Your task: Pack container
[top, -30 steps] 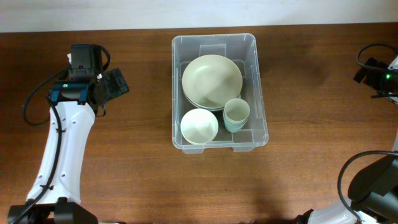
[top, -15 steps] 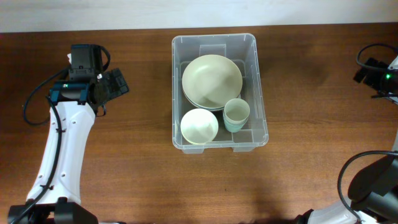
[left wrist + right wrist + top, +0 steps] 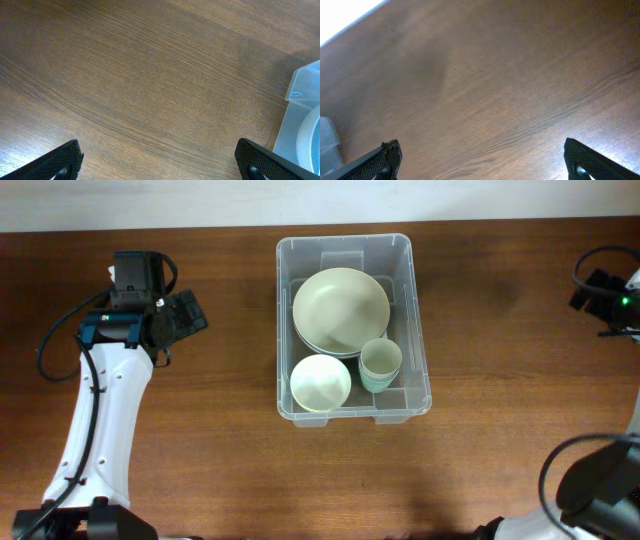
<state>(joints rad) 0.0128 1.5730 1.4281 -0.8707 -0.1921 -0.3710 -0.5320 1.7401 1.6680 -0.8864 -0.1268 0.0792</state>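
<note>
The container (image 3: 420, 330), a clear plastic bin, stands at the table's middle. It holds stacked pale green plates (image 3: 341, 310), a white bowl (image 3: 320, 383) and a pale cup (image 3: 380, 364). My left gripper (image 3: 190, 315) is to its left, open and empty, over bare wood in the left wrist view (image 3: 160, 160). The bin's corner (image 3: 305, 95) shows at that view's right edge. My right gripper (image 3: 588, 290) is at the far right edge, open and empty in the right wrist view (image 3: 482, 160). The bin's edge (image 3: 327, 145) shows at that view's left.
The brown wooden table (image 3: 220, 450) has a white strip (image 3: 150, 202) along its far edge. My left arm (image 3: 100, 420) lies along the left side. Black cables (image 3: 55, 340) loop near the left wrist.
The right arm's lower link at the bottom right has shifted slightly. Both grippers and the bin's contents are where they were.
</note>
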